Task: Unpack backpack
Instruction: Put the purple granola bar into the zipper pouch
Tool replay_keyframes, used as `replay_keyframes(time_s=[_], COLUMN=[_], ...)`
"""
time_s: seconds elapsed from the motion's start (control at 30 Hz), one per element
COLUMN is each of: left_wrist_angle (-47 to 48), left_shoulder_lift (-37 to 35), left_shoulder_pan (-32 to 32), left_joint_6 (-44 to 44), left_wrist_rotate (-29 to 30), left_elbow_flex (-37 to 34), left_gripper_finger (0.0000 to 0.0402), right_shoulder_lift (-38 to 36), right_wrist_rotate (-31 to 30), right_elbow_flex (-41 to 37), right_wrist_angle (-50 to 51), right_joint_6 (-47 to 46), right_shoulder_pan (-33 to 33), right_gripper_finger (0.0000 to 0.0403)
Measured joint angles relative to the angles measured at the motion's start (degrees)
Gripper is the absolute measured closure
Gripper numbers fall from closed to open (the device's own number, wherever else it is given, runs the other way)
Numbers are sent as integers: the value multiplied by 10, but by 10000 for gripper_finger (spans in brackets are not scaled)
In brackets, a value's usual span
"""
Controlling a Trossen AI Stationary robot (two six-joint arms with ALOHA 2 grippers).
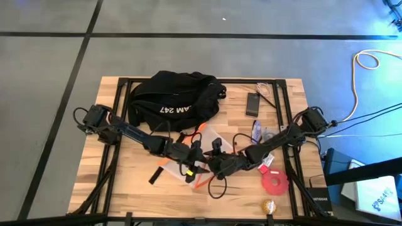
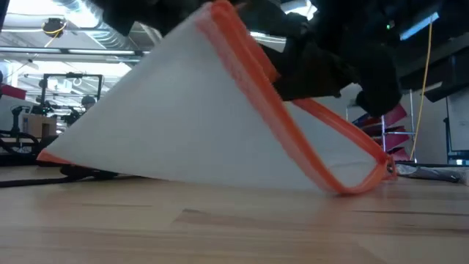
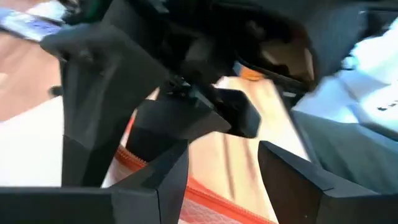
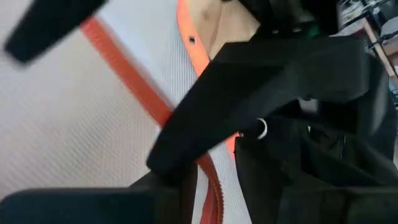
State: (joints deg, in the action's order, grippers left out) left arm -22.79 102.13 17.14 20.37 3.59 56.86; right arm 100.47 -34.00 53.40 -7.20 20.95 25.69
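Both arms meet over a white mesh pouch at mid-worktop.

The backpack [image 1: 177,94], lettered "AM 247", lies slumped at the worktop's [image 1: 125,188] far edge; its contents are hidden. The left gripper [image 1: 200,162] and right gripper [image 1: 211,161] reach low over the orange-zippered pouch [image 2: 212,117]; whether either's fingers grip it cannot be told.

Overhead, tabletop, wrist views (all sharing pouch [image 2: 220,125])
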Motion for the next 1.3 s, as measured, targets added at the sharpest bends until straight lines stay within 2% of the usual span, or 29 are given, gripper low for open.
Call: replay_keyframes(time_s=[0.17, 0.37, 0.6, 1.0, 1.3], left_wrist_angle=[56, 196, 305, 313, 359], left_shoulder_lift=[-7, -7, -11, -11, -11], left_shoulder_pan=[9, 18, 40, 85, 72], left_joint_6=[-14, -10, -28, -123, -89], left_wrist_rotate=[72, 89, 202, 367, 360], left_elbow_flex=[27, 66, 99, 127, 126], left_gripper_finger=[225, 225, 225, 225, 225], right_shoulder_lift=[0, 0, 0, 0, 0], right_wrist_rotate=[-1, 1, 12, 16, 16], right_elbow_flex=[25, 37, 38, 38, 38], right_wrist_angle=[79, 89, 93, 90, 86], right_joint_6=[-10, -11, -11, -11, -9], right_shoulder_pan=[-17, -23, -21, -21, -21], right_gripper_finger=[330, 394, 398, 402, 403])
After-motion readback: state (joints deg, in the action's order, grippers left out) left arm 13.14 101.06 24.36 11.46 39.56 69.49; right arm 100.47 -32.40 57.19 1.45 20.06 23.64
